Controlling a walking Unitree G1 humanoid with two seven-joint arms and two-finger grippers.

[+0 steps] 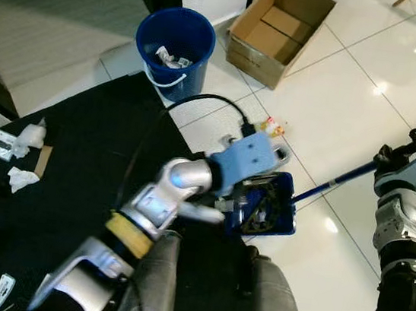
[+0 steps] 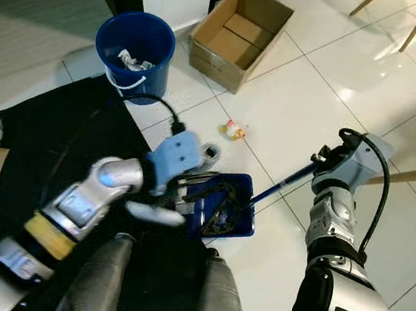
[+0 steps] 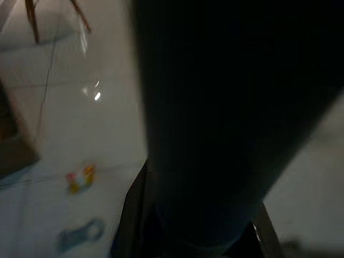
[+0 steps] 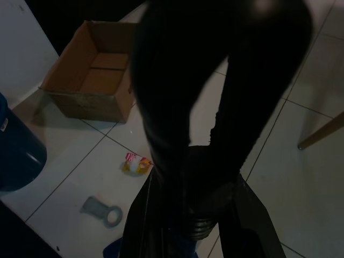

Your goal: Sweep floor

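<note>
Blue dustpan (image 2: pixel 223 213) sits lower centre, its long handle (image 2: pixel 285 182) slanting up-right into the right gripper (image 2: pixel 328 162), clamped round it. Left gripper (image 2: pixel 188 191) moves above the pan; finger spread unclear.

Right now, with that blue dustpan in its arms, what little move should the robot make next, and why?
Probably keep the dustpan still and move the brush in the left gripper out over the floor to sweep up more litter. The pan already holds debris and the bucket has trash inside. A small wrapper and a grey ring lie on the tiles still to be swept.
</note>
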